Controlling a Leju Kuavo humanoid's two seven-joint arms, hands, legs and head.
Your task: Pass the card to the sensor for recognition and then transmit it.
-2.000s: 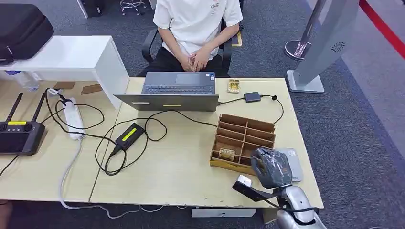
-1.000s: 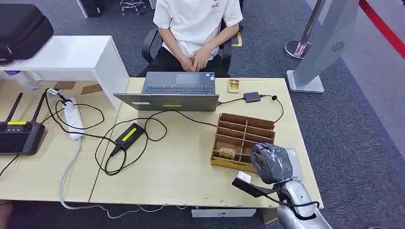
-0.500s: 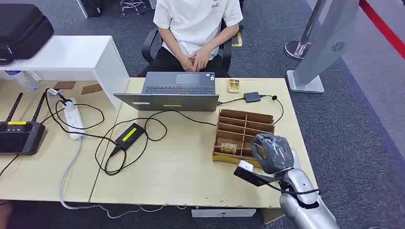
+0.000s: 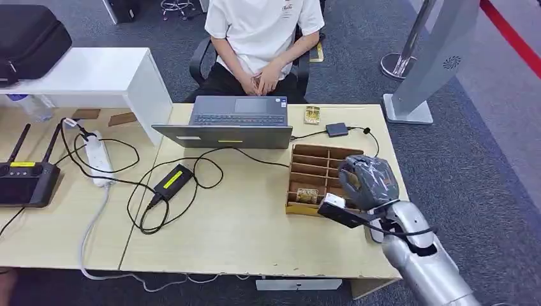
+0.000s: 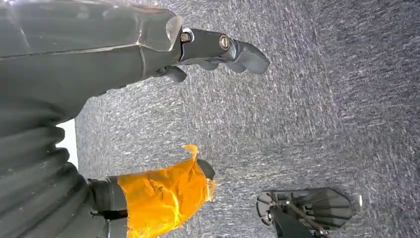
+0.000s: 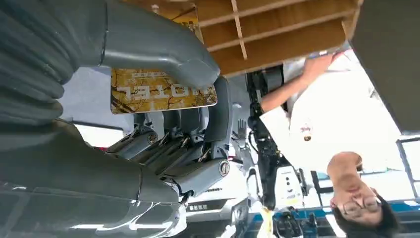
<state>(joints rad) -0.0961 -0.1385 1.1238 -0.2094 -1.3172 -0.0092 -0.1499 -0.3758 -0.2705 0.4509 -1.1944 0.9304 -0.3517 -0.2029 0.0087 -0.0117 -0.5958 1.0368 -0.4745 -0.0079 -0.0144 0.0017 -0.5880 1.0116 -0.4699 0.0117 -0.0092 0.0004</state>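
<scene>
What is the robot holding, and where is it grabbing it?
The right hand pinches a yellow hotel card by its long edges, thumb against fingers. The left hand holds nothing.

One readable word, on the held card

I read "HOTEL", shown inverted, on the yellow-brown marbled card (image 6: 161, 90) pinched in my right hand (image 6: 148, 124).

Right hand (image 4: 369, 182) hides wooden divided organizer's (image 4: 312, 169) right compartments; thumb (image 6: 163, 47) covers gold "HOTEL" card's (image 6: 161, 91) upper edge.
</scene>
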